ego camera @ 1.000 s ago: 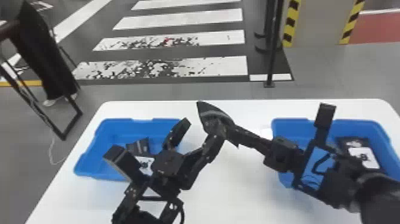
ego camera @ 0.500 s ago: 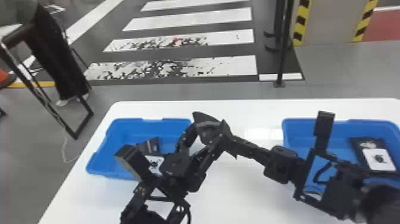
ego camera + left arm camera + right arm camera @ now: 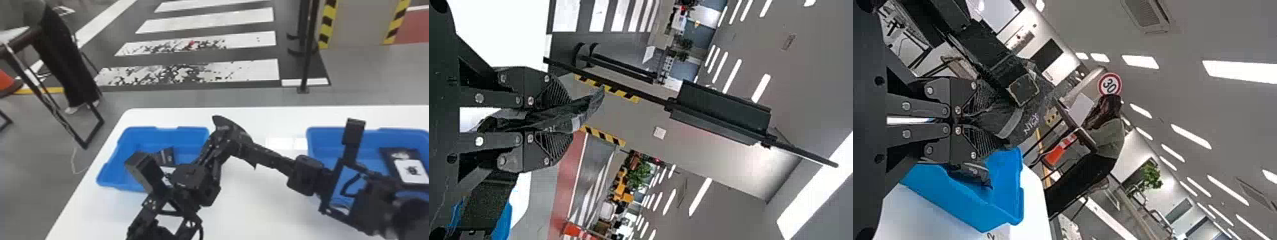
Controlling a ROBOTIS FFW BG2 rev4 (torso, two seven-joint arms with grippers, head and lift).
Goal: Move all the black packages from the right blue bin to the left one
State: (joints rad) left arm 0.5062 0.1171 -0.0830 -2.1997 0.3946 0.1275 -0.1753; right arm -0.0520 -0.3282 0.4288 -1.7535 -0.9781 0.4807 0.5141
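Between the bins, a black package [image 3: 228,124] is held above the table by both grippers. My left gripper [image 3: 220,145] and my right gripper [image 3: 252,151] meet at it from opposite sides. In the left wrist view, the left gripper [image 3: 554,120] pinches the package [image 3: 588,109]; in the right wrist view, the right gripper [image 3: 978,121] is shut on the package [image 3: 1023,117]. The left blue bin [image 3: 110,177] contains black packaging [image 3: 167,156], partly hidden by the left arm. Inside the right blue bin [image 3: 325,135] lies another black package [image 3: 387,154] with a white label.
Both bins stand on a white table [image 3: 255,207]. The right forearm crosses over the near part of the right bin, and the left arm overlaps the left bin's near right side. A dark post [image 3: 308,63] stands on the floor behind the table.
The left gripper's fingers were spread beside the package and have shut on it, while the right gripper has kept its hold. The head view has shifted slightly to the left.
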